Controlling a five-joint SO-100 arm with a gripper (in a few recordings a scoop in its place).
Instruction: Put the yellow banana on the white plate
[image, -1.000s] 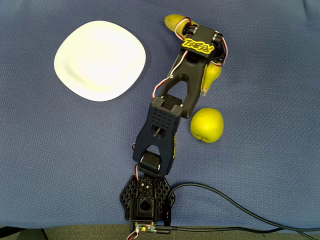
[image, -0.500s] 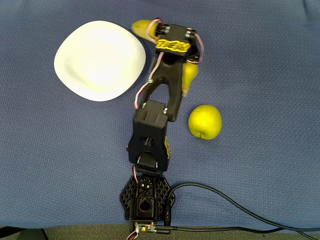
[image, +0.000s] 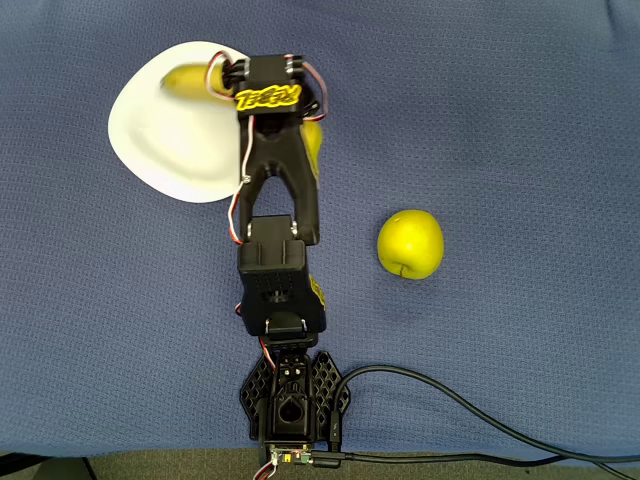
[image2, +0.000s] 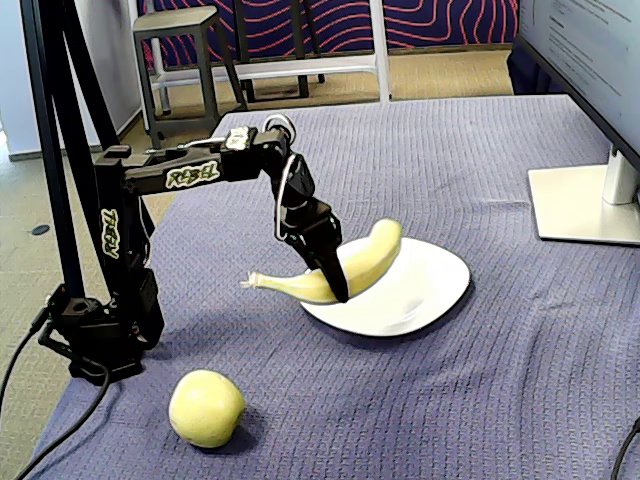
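Banana | clamped between gripper fingers | partly over plate

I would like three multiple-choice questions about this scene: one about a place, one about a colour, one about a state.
1. Where is the apple in the overhead view?
A. right of the arm
B. on the plate
C. left of the plate

2. What colour is the cloth?
A. red
B. blue
C. white

3. The banana is
A. lying beside the apple
B. held by the gripper, partly over the plate
C. peeled

Answers: 1 A, it lies on the cloth right of the arm; 2 B, the cloth is blue; 3 B, the gripper grips its middle.
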